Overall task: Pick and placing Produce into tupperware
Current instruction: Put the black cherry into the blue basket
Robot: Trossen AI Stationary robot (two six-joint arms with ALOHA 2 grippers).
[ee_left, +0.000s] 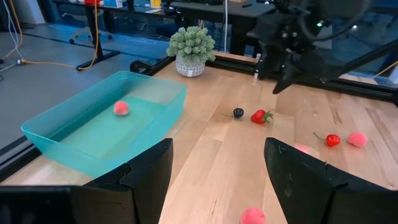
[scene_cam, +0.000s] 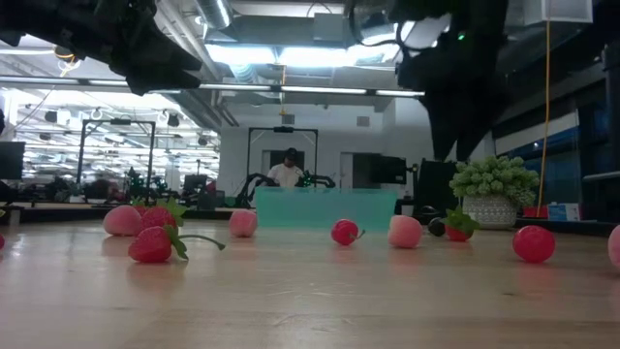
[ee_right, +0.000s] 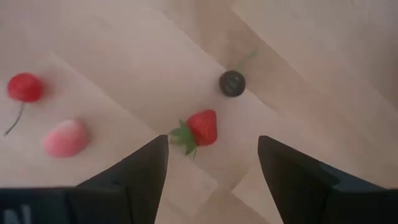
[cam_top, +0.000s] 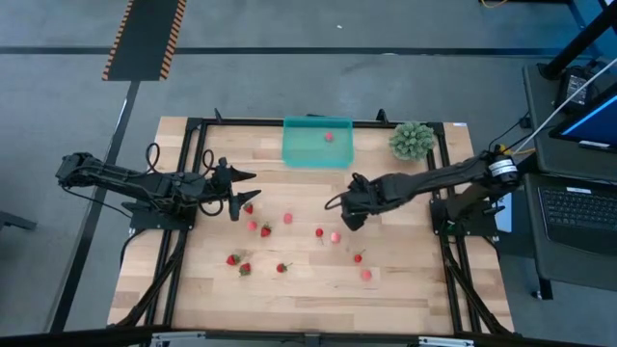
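Observation:
The teal tupperware [cam_top: 316, 143] stands at the table's far middle with one pink piece [cam_top: 329, 137] inside; it also shows in the left wrist view [ee_left: 93, 124]. Several red and pink produce pieces [cam_top: 287, 219] lie scattered on the wood. My right gripper [ee_right: 211, 155] is open and hovers over a red strawberry with a green top [ee_right: 202, 129], next to a dark berry [ee_right: 232, 83]; in the high view my right gripper [cam_top: 345, 208] is at mid-table. My left gripper [ee_left: 217, 180] [cam_top: 246, 191] is open and empty, left of the tupperware.
A spiky green plant ball in a pot [cam_top: 413, 140] stands right of the tupperware. A red cherry-like piece [ee_right: 25, 86] and a pink piece [ee_right: 64, 138] lie beside the strawberry. More pieces lie toward the near left [cam_top: 237, 262]. A person sits in the room beyond [scene_cam: 286, 171].

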